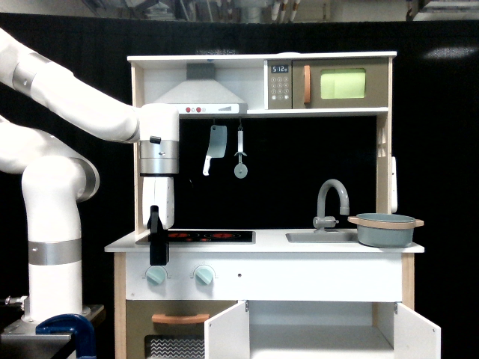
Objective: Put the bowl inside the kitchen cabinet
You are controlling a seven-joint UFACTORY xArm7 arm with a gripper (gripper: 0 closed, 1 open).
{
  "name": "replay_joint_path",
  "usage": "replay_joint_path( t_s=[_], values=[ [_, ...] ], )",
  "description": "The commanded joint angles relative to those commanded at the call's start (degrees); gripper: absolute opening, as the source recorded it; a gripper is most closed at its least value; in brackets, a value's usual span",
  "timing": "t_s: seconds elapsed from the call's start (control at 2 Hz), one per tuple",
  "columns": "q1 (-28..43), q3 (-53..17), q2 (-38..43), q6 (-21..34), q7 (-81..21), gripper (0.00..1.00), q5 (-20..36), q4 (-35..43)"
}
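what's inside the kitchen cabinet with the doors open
Through the open white doors, the kitchen cabinet shows only bare white walls and nothing in it. Most of its floor is in view, and that part is bare. The bowl sits on the counter above.

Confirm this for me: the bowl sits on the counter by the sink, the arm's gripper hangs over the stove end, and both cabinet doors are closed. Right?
Not quite. The cabinet doors stand open in the exterior view. The rest holds: the bowl sits on the counter by the sink, and the gripper hangs at the stove end.
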Motion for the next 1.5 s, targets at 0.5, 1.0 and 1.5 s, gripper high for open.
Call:
replay_joint_path(
  t_s=[0.5,1.0,1.5],
  values=[
    [-0.17,-0.73,-0.95,-0.49,-0.4,1.0,-0.5,-0.46],
    [-1.81,-3.16,3.81,-4.6,-2.2,1.0,-2.63,2.15],
    [-4.98,-5.56,15.3,-11.97,-4.56,1.0,-6.36,8.48]
  ],
)
